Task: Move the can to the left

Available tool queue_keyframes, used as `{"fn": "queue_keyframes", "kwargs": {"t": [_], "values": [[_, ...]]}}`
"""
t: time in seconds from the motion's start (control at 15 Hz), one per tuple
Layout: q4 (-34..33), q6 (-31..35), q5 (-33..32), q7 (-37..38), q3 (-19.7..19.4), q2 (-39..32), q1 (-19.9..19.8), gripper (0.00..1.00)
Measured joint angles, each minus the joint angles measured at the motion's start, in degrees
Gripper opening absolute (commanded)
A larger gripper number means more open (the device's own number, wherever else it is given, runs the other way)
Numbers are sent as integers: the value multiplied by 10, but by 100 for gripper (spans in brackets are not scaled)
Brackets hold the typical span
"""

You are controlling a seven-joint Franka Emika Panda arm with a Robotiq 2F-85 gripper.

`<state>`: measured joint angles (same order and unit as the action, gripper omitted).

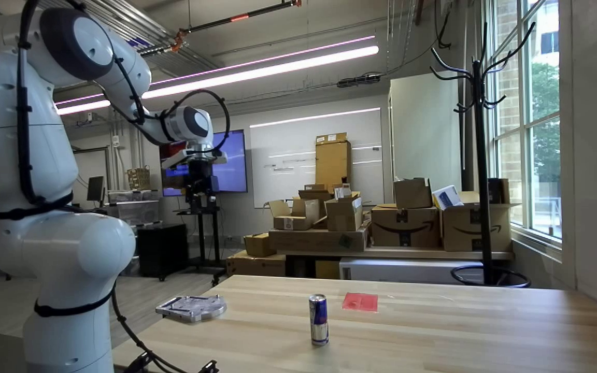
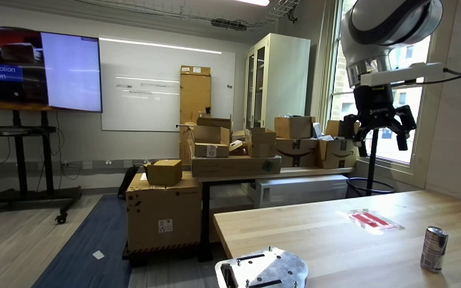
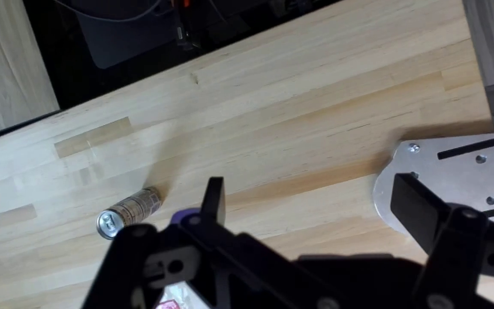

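The can (image 1: pixel 319 318) stands upright on the wooden table (image 1: pixel 433 336), dark blue with a silvery top and a lighter lower band. It also stands at the right of an exterior view (image 2: pixel 434 249), looking greyish there. In the wrist view the can (image 3: pixel 129 212) is left of the jaws, with its silvery top towards the camera. My gripper (image 3: pixel 311 193) is open, with nothing between its fingers. It hangs high above the table in both exterior views (image 1: pixel 201 203) (image 2: pixel 382 146), apart from the can.
A flat red packet (image 1: pixel 360 302) lies on the table behind the can; it also shows in an exterior view (image 2: pixel 370 220). A silvery metal plate with slots and screws (image 3: pixel 457 171) sits at the table's edge, under the right finger in the wrist view. Cardboard boxes (image 1: pixel 404 226) stand behind the table.
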<state>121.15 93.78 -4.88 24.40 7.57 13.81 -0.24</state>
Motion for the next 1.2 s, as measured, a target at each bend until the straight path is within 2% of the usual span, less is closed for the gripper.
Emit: {"fn": "queue_keyframes", "kwargs": {"t": [0.4,0.8,1.2], "values": [[1,23,18,1,-82,-37,-29,100],[23,61,56,1,-149,-57,-67,100],[63,192,71,36,-182,-96,-93,100]]}}
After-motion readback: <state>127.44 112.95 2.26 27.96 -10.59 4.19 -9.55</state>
